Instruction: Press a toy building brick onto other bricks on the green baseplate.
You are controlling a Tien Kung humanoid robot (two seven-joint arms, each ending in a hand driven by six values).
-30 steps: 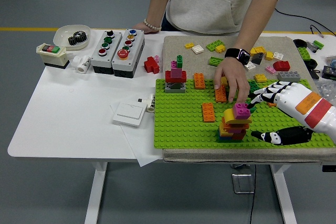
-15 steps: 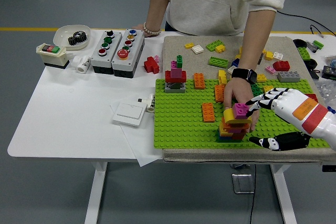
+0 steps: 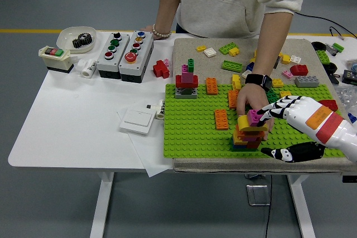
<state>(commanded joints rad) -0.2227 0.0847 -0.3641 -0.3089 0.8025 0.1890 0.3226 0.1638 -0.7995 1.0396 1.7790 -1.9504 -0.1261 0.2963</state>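
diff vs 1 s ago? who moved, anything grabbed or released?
The robot's right hand moved left toward the brick stack; its fingertips now reach the magenta brick on top. The person's hand slid down from the orange bricks to brace the stack from behind. Nothing clearly grabbed or released. Stack, green baseplate, loose bricks and button boxes unchanged.

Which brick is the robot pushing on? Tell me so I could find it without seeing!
Find the big green baseplate on the table's right part. Near its front edge stands a short stack of yellow, orange and red bricks, with a person's hand behind it and the robot's right hand beside it. The brick is the small pink one on top.
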